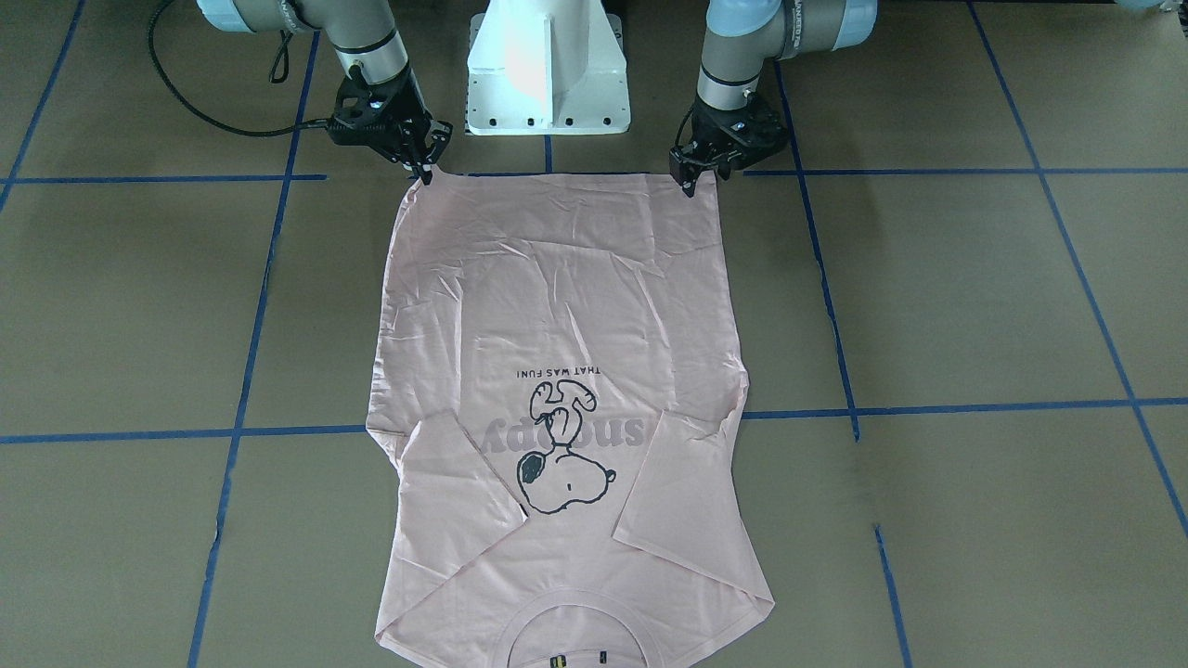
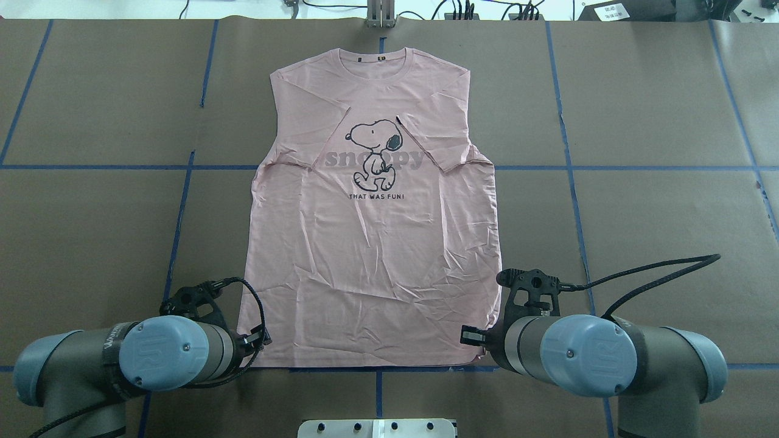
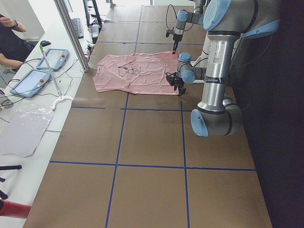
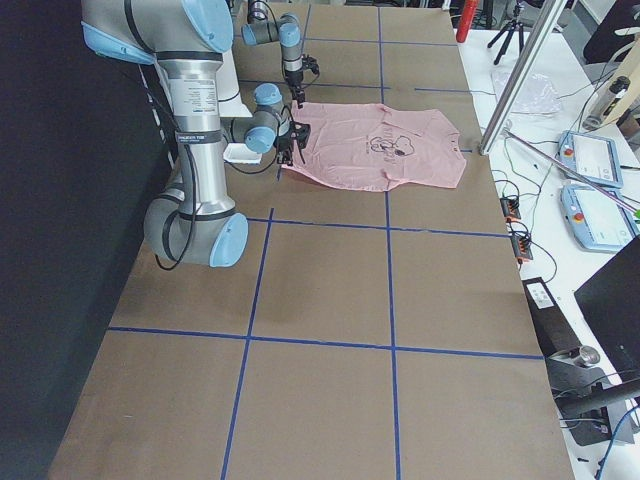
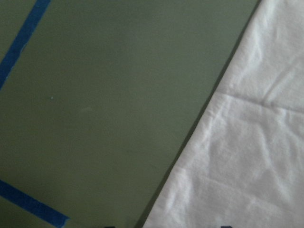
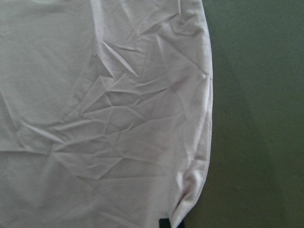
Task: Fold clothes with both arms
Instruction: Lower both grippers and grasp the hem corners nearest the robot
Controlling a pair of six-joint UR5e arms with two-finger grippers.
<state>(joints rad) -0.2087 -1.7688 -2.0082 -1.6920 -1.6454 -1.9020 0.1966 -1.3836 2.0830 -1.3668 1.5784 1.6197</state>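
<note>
Overhead exterior view: the pink T-shirt (image 2: 371,267) lies flat on the worktop (image 2: 657,207), hem nearest the white pedestal (image 2: 377,427), sleeves folded in. The left gripper (image 1: 691,184) and right gripper (image 1: 425,174) sit at the hem corners; the right pinches cloth, the left is still closing. Likely next: carry both corners evenly away from the pedestal. Print reads "snoopy", "THAT WAS FUN!".

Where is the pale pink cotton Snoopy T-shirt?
In the overhead view the pale pink T-shirt lies centred on the brown table, collar at the far side, hem corners at the left gripper and right gripper.
</note>
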